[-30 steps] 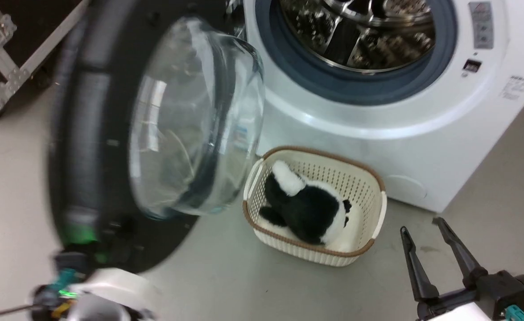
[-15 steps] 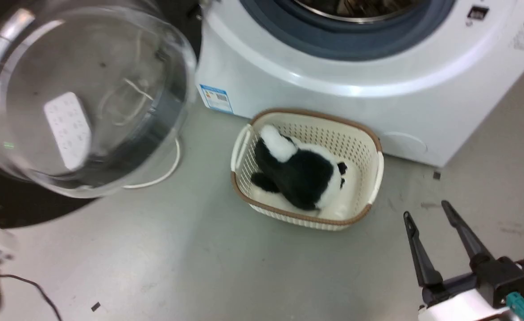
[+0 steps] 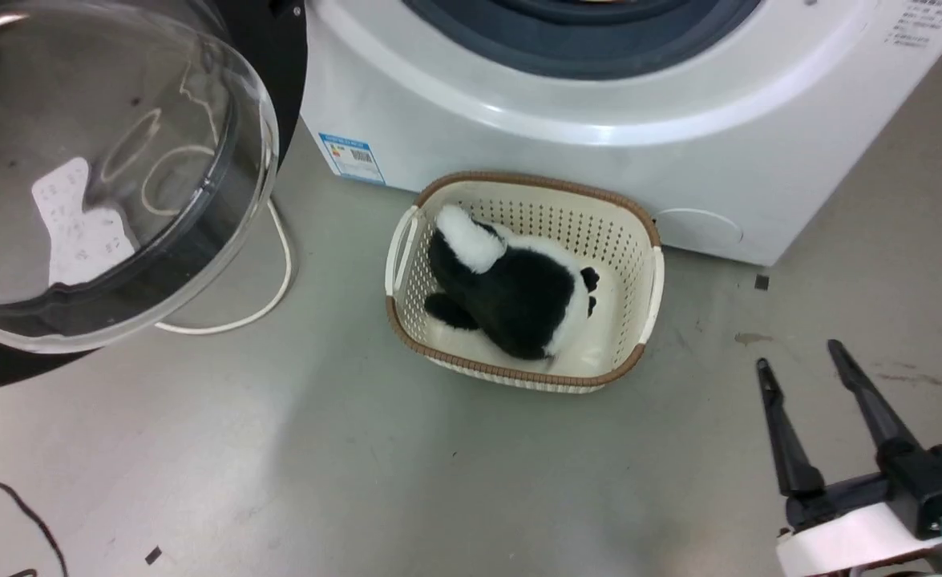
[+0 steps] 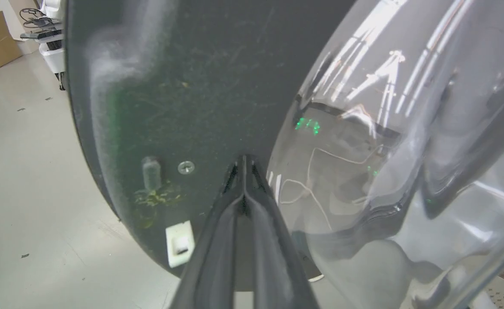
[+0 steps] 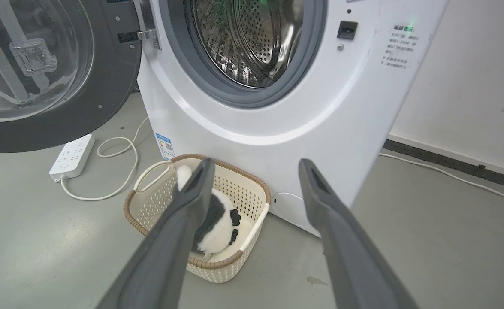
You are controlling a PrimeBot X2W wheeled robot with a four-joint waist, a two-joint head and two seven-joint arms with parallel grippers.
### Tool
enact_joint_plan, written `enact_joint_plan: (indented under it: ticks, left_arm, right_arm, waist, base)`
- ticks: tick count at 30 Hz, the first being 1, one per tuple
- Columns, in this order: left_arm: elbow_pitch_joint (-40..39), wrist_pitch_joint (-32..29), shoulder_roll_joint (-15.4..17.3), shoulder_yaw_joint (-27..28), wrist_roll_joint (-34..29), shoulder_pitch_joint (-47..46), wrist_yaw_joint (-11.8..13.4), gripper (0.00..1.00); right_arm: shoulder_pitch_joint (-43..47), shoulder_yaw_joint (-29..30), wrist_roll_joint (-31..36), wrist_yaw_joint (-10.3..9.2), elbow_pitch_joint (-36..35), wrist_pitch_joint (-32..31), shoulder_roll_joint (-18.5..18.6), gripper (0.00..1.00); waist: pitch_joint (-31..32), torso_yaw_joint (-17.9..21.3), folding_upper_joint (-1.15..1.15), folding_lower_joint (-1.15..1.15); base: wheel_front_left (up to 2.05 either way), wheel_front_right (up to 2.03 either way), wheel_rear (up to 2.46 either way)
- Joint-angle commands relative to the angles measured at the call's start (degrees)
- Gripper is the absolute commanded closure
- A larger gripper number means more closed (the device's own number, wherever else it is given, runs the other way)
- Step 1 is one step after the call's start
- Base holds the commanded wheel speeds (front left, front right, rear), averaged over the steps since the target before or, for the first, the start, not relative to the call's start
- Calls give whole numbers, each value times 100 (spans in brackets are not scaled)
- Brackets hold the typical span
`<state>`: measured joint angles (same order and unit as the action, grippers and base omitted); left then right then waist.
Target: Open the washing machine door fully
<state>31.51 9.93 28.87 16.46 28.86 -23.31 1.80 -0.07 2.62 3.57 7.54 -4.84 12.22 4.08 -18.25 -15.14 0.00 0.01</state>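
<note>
The washing machine door (image 3: pixel 282 56), a black disc with a bulging glass bowl (image 3: pixel 102 176), stands swung out to the left of the white washing machine (image 3: pixel 567 136). In the left wrist view my left gripper (image 4: pixel 243 161) is shut, its tips against the door's (image 4: pixel 183 86) dark inner face just beside the glass bowl (image 4: pixel 406 128), with nothing between the fingers. My right gripper (image 3: pixel 798 356) hovers open over the floor at the lower right, away from the door. Above my right gripper's (image 5: pixel 256 162) open fingers, the right wrist view shows the steel drum (image 5: pixel 252 38) uncovered and the door (image 5: pixel 106 98) off to the left.
A cream woven basket (image 3: pixel 647 264) holding a black-and-white plush toy (image 3: pixel 511 288) sits on the floor right before the machine. A white power strip (image 5: pixel 71 156) and its looped cable (image 3: pixel 278 264) lie under the door. A blue label (image 3: pixel 350 159) marks the machine's lower front.
The door has swung further out to the left, its bowl now facing up toward the head camera. The head view has shifted downward. My left arm has left the head view.
</note>
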Motion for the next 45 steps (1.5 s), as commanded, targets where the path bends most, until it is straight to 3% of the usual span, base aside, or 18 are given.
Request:
enact_joint_plan:
  ticks: [1, 6, 11, 19, 21, 33, 45]
  left_arm:
    - [15, 85, -51, -26, -35, -76, -28, 100]
    - [-281, 382, -285, -127, -116, 136, -162, 100]
    - [-1242, 484, -696, -329, -317, 661, -286, 100]
    - [-2674, 375, -1473, -1005, -618, 1715, -138, 97]
    - [-2902, 277, -1618, -1258, -809, 1965, -31, 0]
    - [-2974, 149, -2182, -2245, -1268, 2728, 153, 0]
    - [-2679, 258, -2251, -2482, -1583, 2798, 435, 0]
  right_arm:
    - [-76, 39, 2, -5, 20, 26, 25, 0]
    - [8, 182, 9, -5, 105, 143, -22, 0]
    - [156, 193, 26, -5, 130, 231, -56, 0]
    - [272, 154, 2, -5, 174, 270, -99, 0]
    - [317, 113, -19, -5, 190, 273, -107, 0]
    - [479, -98, -230, -5, 271, 277, -119, 0]
    - [605, -91, -319, -5, 494, 277, -120, 0]
  waist:
    - [78, 14, 0, -1]
    - [527, 41, 0, -1]
    - [1079, 139, 0, -1]
    - [1675, 568, 0, -1]
    - [1778, 700, 0, -1]
    - [1907, 1291, 0, -1]
    - [1898, 1426, 0, -1]
  base:
    - [0, 0, 0]
    - [0, 0, 0]
    - [0, 0, 0]
    - [0, 0, 0]
    - [0, 0, 0]
    - [0, 0, 0]
    - [0, 0, 0]
